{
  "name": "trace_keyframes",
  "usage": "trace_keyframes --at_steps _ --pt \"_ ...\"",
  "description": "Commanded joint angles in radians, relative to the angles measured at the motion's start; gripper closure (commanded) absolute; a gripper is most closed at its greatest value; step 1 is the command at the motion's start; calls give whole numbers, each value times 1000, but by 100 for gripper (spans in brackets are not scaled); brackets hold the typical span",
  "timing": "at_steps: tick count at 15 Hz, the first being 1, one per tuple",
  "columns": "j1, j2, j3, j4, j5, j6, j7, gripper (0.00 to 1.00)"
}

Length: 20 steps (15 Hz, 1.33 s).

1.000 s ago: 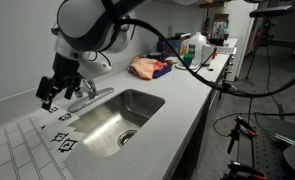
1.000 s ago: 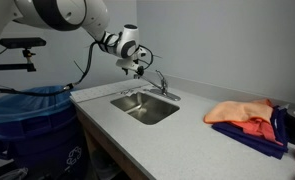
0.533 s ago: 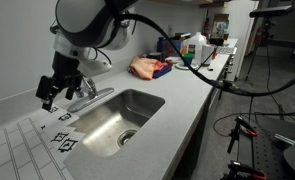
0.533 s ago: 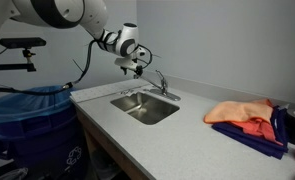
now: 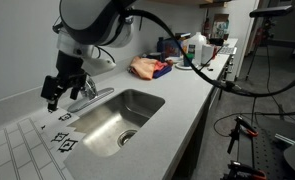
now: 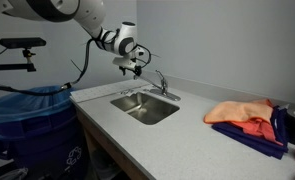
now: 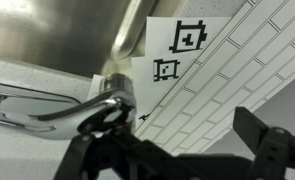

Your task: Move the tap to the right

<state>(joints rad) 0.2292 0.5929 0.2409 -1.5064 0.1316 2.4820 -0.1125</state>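
My gripper (image 5: 53,95) hangs open just beside the tap (image 5: 88,97), so I'd lay it against the near side and push right slowly, no clamping.

The tap (image 7: 57,108) is shiny metal, bright like a mirror. The sink (image 7: 57,30), upper left in the wrist view, is smooth metal with a duller shine. The counter (image 5: 187,90) looks smooth and matt. The paper sheet (image 7: 192,80) is not shiny. The cloths (image 6: 242,112) look soft.
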Motion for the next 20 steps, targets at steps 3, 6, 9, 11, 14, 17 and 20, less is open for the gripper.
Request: trace_keyframes --at_steps 3,6,9,11,14,17,20 --pt "9 -81 -40 -134 -35 -31 68 0" --pt "9 -108 -49 -173 -41 -31 81 0" --pt "9 -130 -61 -208 -56 -29 96 0" --pt "7 -143 -69 -225 -63 -27 110 0" --pt "3 -166 -82 -252 -79 -27 132 0" --pt "-1 -186 -96 -277 -90 -27 153 0" --pt "-4 -201 -108 -296 -95 -26 167 0"
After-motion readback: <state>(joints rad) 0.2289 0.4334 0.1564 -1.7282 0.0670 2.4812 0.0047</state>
